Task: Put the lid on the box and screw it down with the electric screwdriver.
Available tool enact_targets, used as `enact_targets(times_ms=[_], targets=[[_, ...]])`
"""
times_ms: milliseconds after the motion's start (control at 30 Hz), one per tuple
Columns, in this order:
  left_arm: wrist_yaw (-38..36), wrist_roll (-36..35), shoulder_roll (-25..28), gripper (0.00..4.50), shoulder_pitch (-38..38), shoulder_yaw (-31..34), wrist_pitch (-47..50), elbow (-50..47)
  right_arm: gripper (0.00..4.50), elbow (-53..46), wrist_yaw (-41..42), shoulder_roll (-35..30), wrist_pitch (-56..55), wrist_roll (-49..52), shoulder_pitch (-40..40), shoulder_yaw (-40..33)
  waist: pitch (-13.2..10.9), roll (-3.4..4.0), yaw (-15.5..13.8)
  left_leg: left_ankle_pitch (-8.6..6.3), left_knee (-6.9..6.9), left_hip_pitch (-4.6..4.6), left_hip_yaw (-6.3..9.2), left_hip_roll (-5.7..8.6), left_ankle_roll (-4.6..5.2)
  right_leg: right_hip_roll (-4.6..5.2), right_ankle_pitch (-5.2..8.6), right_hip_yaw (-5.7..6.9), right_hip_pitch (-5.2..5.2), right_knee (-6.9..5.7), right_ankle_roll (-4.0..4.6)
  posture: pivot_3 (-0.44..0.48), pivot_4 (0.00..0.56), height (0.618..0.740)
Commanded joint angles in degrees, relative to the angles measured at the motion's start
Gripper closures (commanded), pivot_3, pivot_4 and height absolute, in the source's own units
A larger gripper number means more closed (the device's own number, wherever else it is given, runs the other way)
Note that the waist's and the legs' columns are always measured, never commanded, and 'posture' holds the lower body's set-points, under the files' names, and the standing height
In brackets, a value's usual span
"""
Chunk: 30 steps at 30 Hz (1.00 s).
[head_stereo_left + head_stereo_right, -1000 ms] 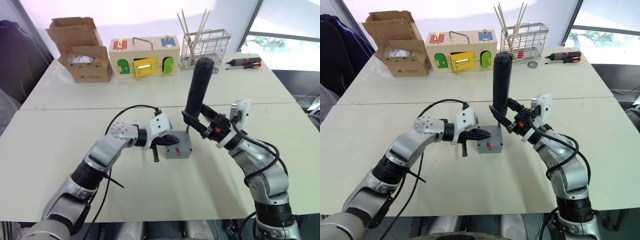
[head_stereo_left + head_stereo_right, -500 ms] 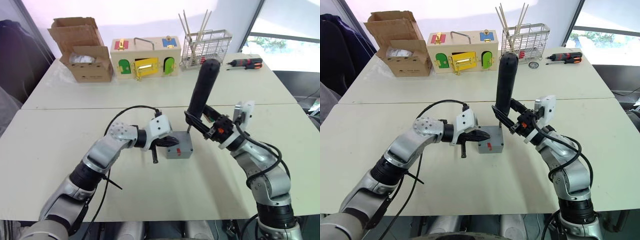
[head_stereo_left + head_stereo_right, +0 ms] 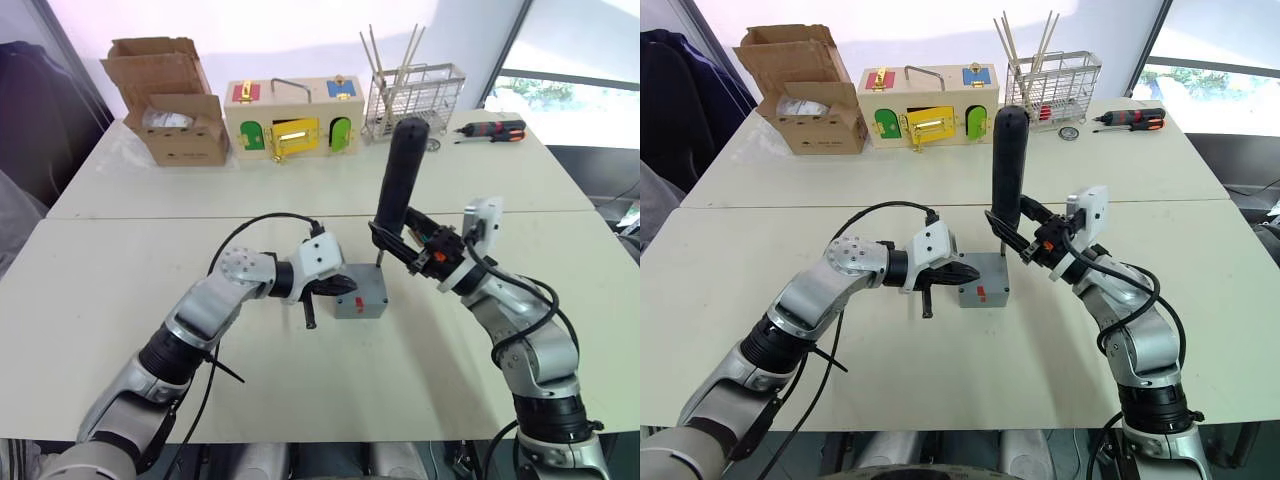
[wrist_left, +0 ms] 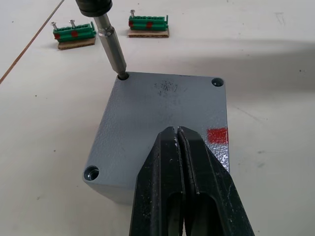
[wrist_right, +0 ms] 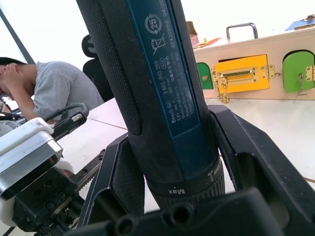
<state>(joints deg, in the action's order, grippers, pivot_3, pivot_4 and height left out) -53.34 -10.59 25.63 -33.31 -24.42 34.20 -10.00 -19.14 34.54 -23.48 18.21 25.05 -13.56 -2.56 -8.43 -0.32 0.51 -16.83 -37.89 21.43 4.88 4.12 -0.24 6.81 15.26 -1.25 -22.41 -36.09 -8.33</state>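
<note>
**A:** Left wrist view first: what does the left gripper (image 4: 178, 135) do?

**B:** Its two black fingers (image 4: 162, 167) are pressed together with no gap, and they hold nothing. The closed tips rest on top of the lid (image 4: 162, 105), near the edge closest to the wrist. The lid sits flat on the box (image 4: 216, 147), and the red mark (image 4: 217, 135) on the top of the lid is just beside the fingertips.

**A:** And where is the electric screwdriver?

**B:** The right gripper (image 3: 1012, 238) holds the electric screwdriver (image 3: 1006, 165). In the right wrist view its fingers (image 5: 246, 152) are clamped on both sides of the thick black body (image 5: 157, 93), low on the tool. The tool stands almost upright, a little tilted, rising above the gripper. The thin metal bit (image 4: 111, 46) goes down below the hand and its tip sits in a screw hole at a corner of the lid, the corner far from the left gripper.

**A:** Other holes on the lid?

**B:** Two more corner holes (image 4: 217, 82) are visible in the left wrist view; I cannot tell if they have screws inside.

**A:** What else is near?

**B:** Beyond the box, past the bit, two small green terminal blocks (image 4: 148, 23) lie on the table (image 3: 120, 290). Far behind both hands stand a cardboard box (image 3: 170, 100), a wooden latch box (image 3: 290, 115) and a wire basket (image 3: 412, 95); a red-and-black screwdriver (image 3: 490, 129) lies beside the basket. A person (image 5: 44, 91) in a grey shirt sits past the left end of the table.
</note>
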Motion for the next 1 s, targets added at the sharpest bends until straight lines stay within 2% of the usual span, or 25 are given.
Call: enact_targets(times_ms=[33,667,767,900,1000], targets=[[0.2,1.5,0.7,4.5,1.2,-1.4,0.7,0.5,2.6,3.2,-0.4,0.3,1.6,-1.0,2.0,1.1,0.0,0.0,0.0,0.0,0.0,0.0,0.0,0.0,0.0,0.0,0.0,0.0,0.0,0.0,0.0,0.0,0.15,0.73],[0.0,1.3,0.5,4.5,1.0,-1.1,0.5,1.0,2.6,0.4,-2.0,0.8,2.2,0.9,1.1,-1.6,0.0,0.0,0.0,0.0,0.0,0.01,0.01,-0.01,0.0,0.01,0.0,0.0,0.0,0.03,0.0,0.0,0.15,0.73],[-0.1,0.8,0.7,4.5,1.1,-0.5,0.7,0.2,2.6,-2.8,-2.6,-1.2,5.5,4.3,-1.8,-4.6,0.0,0.02,0.0,0.0,0.0,0.04,0.01,0.0,0.0,0.02,0.0,-0.01,-0.03,0.03,0.0,0.0,0.15,0.73],[0.8,-1.2,0.3,4.5,2.7,3.1,-0.1,-1.4,2.6,-6.4,-3.5,-5.4,13.6,14.2,-8.5,-10.2,-0.2,0.18,0.0,0.0,0.0,0.19,0.01,0.01,0.0,0.04,0.0,-0.02,-0.17,0.04,0.0,0.0,0.15,0.73],[2.7,-3.5,-1.2,4.5,2.9,7.1,0.1,-2.4,2.6,-6.3,-5.1,-7.3,17.6,19.4,-12.6,-13.9,-0.3,0.28,0.0,0.02,-0.09,0.77,-0.01,0.02,-0.04,0.07,-0.01,-0.04,-0.76,-0.07,0.0,0.0,0.15,0.73]])
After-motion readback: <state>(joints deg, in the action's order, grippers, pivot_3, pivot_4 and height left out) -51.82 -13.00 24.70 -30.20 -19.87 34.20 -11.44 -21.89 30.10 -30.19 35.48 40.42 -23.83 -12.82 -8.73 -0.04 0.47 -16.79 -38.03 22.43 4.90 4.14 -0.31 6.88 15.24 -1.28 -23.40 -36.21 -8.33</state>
